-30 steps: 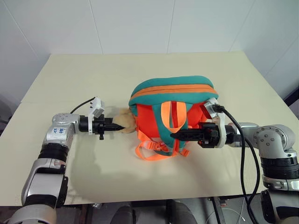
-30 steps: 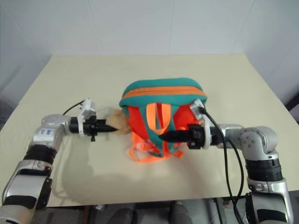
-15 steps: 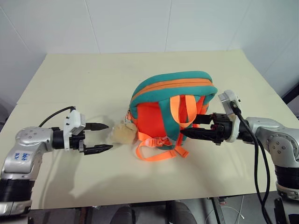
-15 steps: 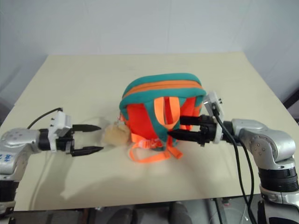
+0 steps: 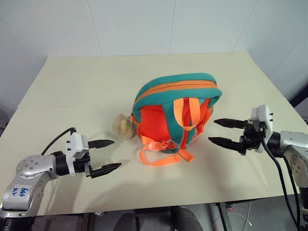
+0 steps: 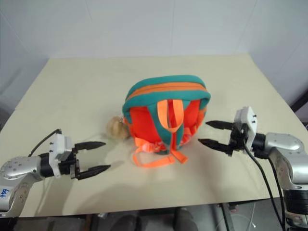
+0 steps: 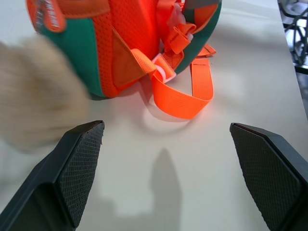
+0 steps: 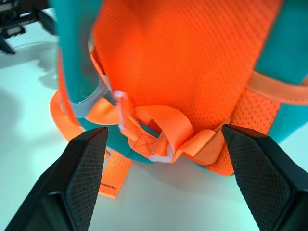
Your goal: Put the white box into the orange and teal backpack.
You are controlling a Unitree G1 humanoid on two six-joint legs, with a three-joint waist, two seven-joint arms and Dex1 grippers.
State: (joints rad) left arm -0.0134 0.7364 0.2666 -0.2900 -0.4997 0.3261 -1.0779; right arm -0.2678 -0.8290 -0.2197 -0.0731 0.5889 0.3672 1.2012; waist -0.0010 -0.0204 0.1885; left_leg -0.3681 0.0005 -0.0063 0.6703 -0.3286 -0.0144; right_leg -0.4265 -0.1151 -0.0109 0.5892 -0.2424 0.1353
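Observation:
The orange and teal backpack (image 5: 175, 113) stands upright in the middle of the table, straps facing me, with a tan plush toy (image 5: 123, 126) hanging at its left side. The white box is out of view. My left gripper (image 5: 105, 156) hovers open to the front left of the backpack, apart from the toy. To the right of the backpack my right gripper (image 5: 224, 131) is open too, pointing at it with a gap between. Both wrist views show wide-apart fingers (image 7: 79, 163) (image 8: 82, 168) with nothing held between them.
The beige table (image 5: 96, 82) reaches back to a white wall. Orange webbing loops (image 5: 161, 156) trail on the table in front of the backpack. Another table edge runs along the front, just below both grippers.
Both grippers have opened and let go of the backpack. The left arm drew back toward me, the right swung out to the right. The backpack now stands free.

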